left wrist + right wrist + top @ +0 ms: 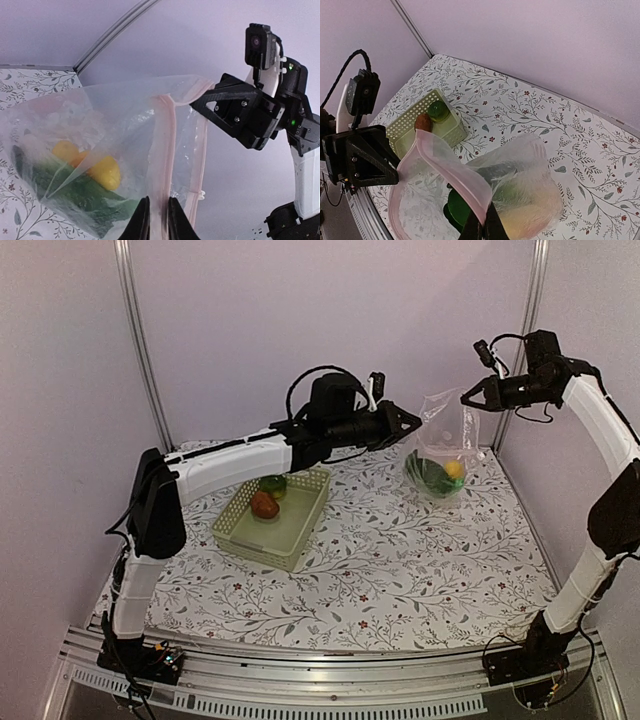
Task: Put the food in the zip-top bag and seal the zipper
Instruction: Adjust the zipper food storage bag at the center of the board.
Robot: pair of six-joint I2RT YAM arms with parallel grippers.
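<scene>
The clear zip-top bag (441, 452) hangs above the table between my two grippers, its bottom resting low. Inside it lie a green piece (429, 476), a yellow piece (105, 172) and an orange piece (65, 150) of the food. My left gripper (158, 198) is slightly open around the pale pink zipper (165, 145) strip. My right gripper (484, 216) is shut on the same strip (451, 167) at the opposite end. The two sides of the mouth stand apart. More food, a brown piece (264, 505) and a green piece (273, 484), sits in the basket.
The pale green lattice basket (291, 534) stands left of the bag on the flowered tablecloth (400, 560). Metal frame posts (143, 350) rise at the back corners against the pale walls. The left arm (240, 462) reaches across above the basket's far end.
</scene>
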